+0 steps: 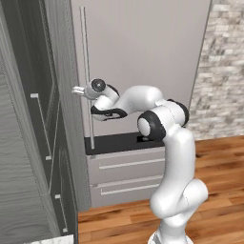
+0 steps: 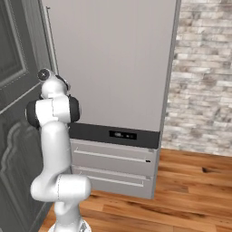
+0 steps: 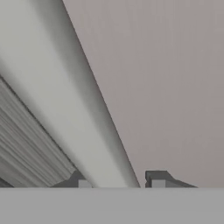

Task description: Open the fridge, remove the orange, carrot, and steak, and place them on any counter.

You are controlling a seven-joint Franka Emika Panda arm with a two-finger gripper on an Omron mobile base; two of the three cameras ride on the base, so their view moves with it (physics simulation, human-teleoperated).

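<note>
Closed fridge (image 2: 113, 68), white arm (image 2: 52, 136) by its handle (image 2: 50, 38)

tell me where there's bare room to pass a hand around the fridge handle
Free: the flat door face of the fridge right of the handle. Crowded: the strip left of it beside the dark cabinets, and at the gripper, shut on the handle.

A home kitchen; a tall grey fridge (image 2: 113, 68) with drawers, dark panelled cabinets (image 1: 28, 143), a brick wall (image 2: 204, 77) and wooden floor (image 2: 190, 190).
</note>
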